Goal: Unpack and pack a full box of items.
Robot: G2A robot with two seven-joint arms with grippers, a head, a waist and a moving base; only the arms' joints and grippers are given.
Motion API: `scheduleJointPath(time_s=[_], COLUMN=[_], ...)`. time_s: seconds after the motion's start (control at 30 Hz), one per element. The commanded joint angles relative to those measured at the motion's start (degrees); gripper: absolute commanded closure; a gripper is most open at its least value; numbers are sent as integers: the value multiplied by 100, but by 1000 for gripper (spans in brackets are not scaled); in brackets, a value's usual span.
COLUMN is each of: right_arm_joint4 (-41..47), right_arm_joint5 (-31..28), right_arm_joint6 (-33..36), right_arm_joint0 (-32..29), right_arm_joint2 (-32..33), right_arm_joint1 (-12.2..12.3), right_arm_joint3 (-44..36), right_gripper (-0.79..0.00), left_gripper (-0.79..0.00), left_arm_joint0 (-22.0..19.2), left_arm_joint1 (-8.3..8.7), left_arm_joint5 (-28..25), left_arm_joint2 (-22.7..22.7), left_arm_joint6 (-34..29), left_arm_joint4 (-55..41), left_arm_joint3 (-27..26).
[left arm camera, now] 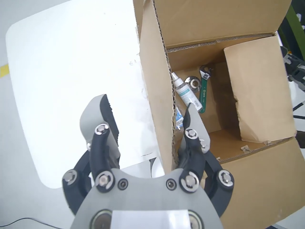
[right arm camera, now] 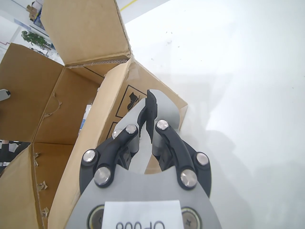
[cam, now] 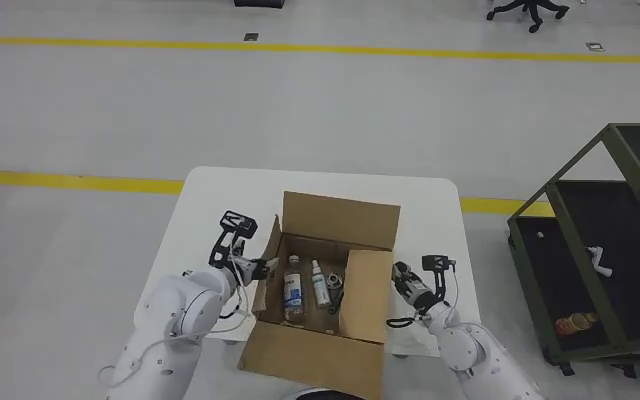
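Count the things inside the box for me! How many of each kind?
Bottles: 2, a spray bottle and a blue-label bottle
Green wrench: 1
Metal ring: 1
Total: 4 things showing

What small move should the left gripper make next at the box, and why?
Probably shut the left gripper on the box's left flap and fold it outward. Its open fingers straddle that upright flap, which partly hides a blue-labelled bottle inside.
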Motion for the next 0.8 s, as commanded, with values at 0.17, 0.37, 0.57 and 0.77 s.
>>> scheduleJointPath(time_s=[0.17,0.37,0.57,0.77], right_arm_joint4=[-43,-56,-143,-150], right_arm_joint5=[-216,-367,-486,-557], right_arm_joint6=[79,114,155,160], right_arm_joint0=[185,289,420,413], right_arm_joint2=[-40,-73,-108,-109], right_arm_joint1=[-44,-82,-115,-140], right_arm_joint3=[220,331,444,511], right_gripper=[0,0,0,0], left_gripper=[-785,-785,-785,-785], left_arm_joint0=[9,102,144,227], left_arm_joint1=[98,137,160,175], left_arm_joint5=[-210,-217,-212,-195], left_arm_joint2=[-108,-216,-300,-237], left_arm_joint6=[-84,-119,-147,-81], left_arm_joint4=[1257,1761,2048,2575], left_arm_joint3=[-50,16,124,194])
